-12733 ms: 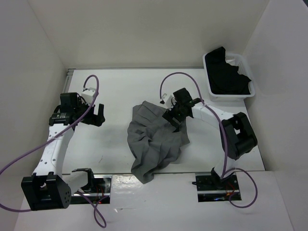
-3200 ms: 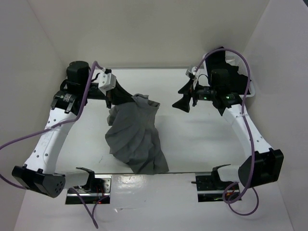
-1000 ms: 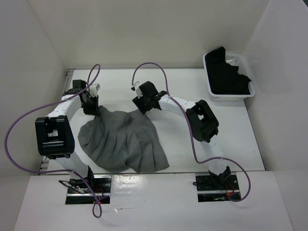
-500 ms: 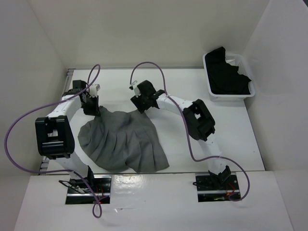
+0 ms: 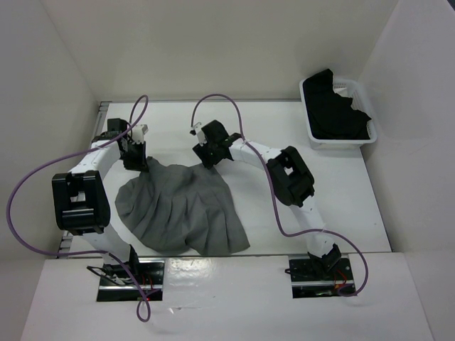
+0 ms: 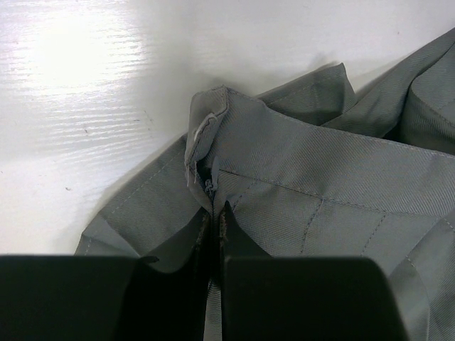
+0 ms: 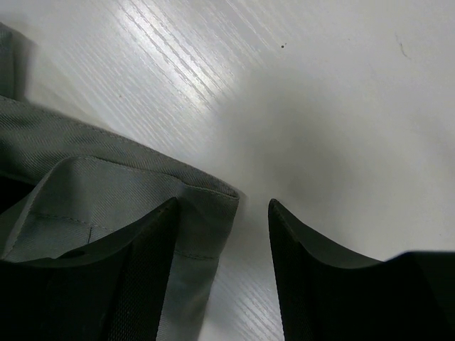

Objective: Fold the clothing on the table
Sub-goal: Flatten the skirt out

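Nearest our bases the hem of the grey pleated skirt [image 5: 181, 209] fans flat on the table [image 5: 334, 199], and that spread is what we risk. Our right gripper [image 7: 222, 206] stands released, with only the waistband corner edging under one finger, so if it closes this shallow the corner may slip free and a lift would drag the pleats askew from the left side alone. Farther out, our left gripper [image 6: 217, 231] is clenched on the waistband [image 6: 320, 177] beside the zip, cloth pinched between its fingers. Beyond, far right, a black garment [image 5: 334, 110] sits in a white bin [image 5: 340, 143], well apart from the skirt
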You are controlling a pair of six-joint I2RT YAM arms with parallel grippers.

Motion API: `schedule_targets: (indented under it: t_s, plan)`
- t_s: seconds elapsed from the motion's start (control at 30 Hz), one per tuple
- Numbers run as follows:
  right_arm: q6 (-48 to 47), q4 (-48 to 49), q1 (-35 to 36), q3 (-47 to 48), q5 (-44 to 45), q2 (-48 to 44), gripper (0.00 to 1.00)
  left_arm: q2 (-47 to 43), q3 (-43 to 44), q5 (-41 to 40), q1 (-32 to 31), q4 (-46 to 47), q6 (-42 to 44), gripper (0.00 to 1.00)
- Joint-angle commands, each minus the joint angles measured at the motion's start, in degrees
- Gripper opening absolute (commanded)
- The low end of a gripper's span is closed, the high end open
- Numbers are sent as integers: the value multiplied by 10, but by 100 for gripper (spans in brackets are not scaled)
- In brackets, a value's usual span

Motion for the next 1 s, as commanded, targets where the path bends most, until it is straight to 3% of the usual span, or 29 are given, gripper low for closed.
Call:
schedule_targets:
  t_s: [0.0, 0.57, 0.73, 0.87, 0.97]
  plan:
    - [5, -33, 1, 27, -11, 13, 58, -17, -4, 13, 3, -2, -3, 10]
    - [5, -89, 12, 27, -77, 13, 57, -17, -4, 13, 3, -2, -3, 10]
    - [5, -99, 12, 27, -82, 7, 51, -22, -4, 13, 3, -2, -3, 10]
    - [5, -105, 12, 27, -82, 7, 36, -22, -4, 13, 3, -2, -3, 10]
    - [5, -105, 18, 22, -82, 13, 14, -22, -4, 13, 3, -2, -3, 10]
